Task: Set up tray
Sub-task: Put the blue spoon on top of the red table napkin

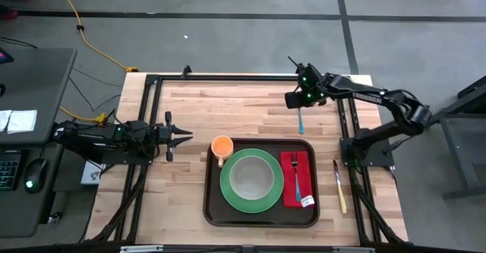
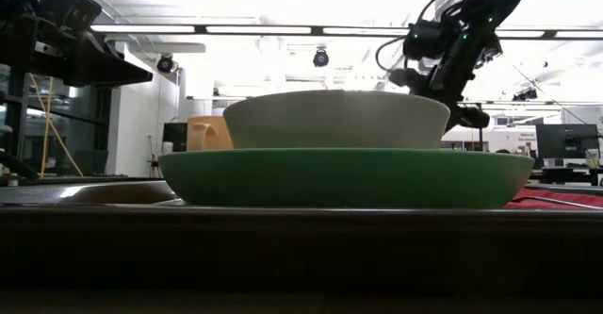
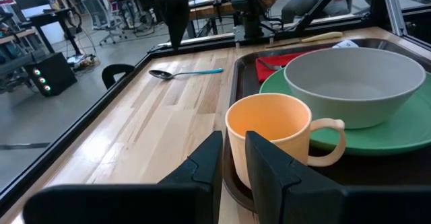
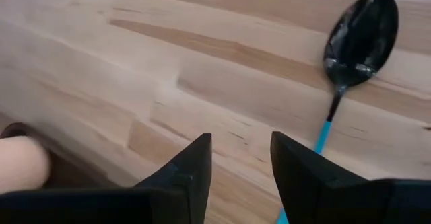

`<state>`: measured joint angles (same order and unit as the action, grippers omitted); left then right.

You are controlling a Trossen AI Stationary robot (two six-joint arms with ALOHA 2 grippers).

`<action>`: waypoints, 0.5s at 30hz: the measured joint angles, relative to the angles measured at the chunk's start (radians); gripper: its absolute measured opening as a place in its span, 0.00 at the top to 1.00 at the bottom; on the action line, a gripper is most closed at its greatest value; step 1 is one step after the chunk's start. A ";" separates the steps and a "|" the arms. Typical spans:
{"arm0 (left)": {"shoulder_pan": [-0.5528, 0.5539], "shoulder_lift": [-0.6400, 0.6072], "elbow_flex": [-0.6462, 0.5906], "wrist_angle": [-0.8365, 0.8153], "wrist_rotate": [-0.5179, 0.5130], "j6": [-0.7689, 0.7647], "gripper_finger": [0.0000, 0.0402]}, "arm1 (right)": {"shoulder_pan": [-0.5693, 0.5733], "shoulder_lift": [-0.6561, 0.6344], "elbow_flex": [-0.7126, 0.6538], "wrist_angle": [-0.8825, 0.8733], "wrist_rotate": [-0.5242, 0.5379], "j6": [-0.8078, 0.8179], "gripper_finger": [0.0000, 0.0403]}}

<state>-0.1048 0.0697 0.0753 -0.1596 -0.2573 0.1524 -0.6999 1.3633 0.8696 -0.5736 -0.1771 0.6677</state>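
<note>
The dark brown tray (image 1: 213, 207) lies at the table's near middle. It bears a green plate (image 1: 228, 196) with a grey bowl (image 1: 250, 178), an orange cup (image 1: 221, 146) at its far left corner, and a red napkin (image 1: 290, 192) with a fork (image 1: 297, 173). A blue-handled spoon (image 1: 301, 120) lies flat on the wood beyond the tray. My right gripper (image 1: 291, 99) hovers open over the spoon's bowl end (image 4: 360, 32), touching nothing. My left gripper (image 1: 188, 137) waits left of the cup (image 3: 269, 126), its fingers a narrow gap apart.
A yellow-handled knife (image 1: 339, 188) lies on the table right of the tray. Black frame rails (image 1: 148, 116) run along the table's left, far and right sides. Bare wood (image 1: 228, 105) stretches between the far rail and the tray.
</note>
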 joint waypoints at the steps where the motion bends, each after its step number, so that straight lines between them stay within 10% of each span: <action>1: 0.000 0.000 0.000 0.000 0.000 0.000 0.76 | -0.007 0.011 0.000 -0.001 -0.004 0.001 0.68; 15: 0.000 0.000 0.000 0.000 0.000 0.000 0.76 | -0.068 0.113 0.083 -0.187 -0.005 -0.113 0.68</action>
<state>-0.1047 0.0697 0.0753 -0.1593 -0.2569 0.1524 -0.7681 1.4761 0.9522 -0.7602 -0.1817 0.5552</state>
